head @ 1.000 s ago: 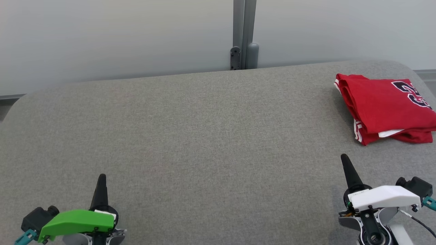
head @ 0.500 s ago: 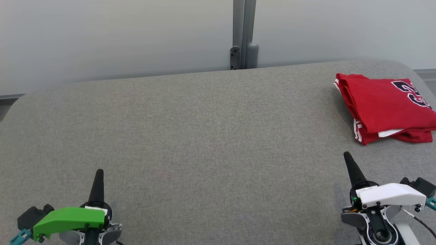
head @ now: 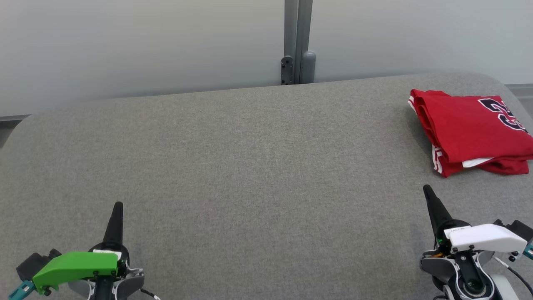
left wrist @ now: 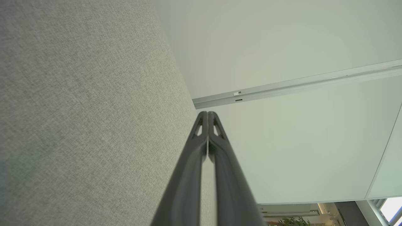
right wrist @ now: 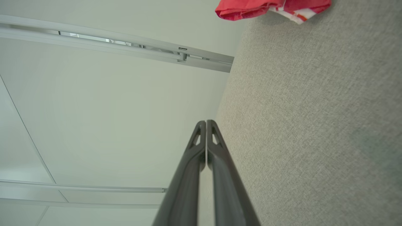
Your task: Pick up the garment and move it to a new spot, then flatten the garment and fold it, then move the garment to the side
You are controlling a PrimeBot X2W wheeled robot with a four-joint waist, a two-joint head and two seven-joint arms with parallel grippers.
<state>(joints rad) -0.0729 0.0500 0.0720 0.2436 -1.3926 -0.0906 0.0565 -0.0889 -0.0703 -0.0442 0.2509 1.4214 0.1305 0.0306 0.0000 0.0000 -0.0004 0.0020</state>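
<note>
The red jersey (head: 470, 129) lies folded in a thick bundle, dark numerals on top, at the far right of the grey fabric-covered table (head: 250, 158). The green-covered left gripper (head: 118, 207) is at the near left, well apart from the jersey, its fingers pressed together on nothing. The white-covered right gripper (head: 428, 191) is at the near right, likewise closed and empty, near the jersey's front edge but not touching it.

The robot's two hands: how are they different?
The left hand wears a green cover; the right hand wears a white cover. The right hand sits close to the folded red garment; the left hand is far from it. Both are shut and empty.
</note>
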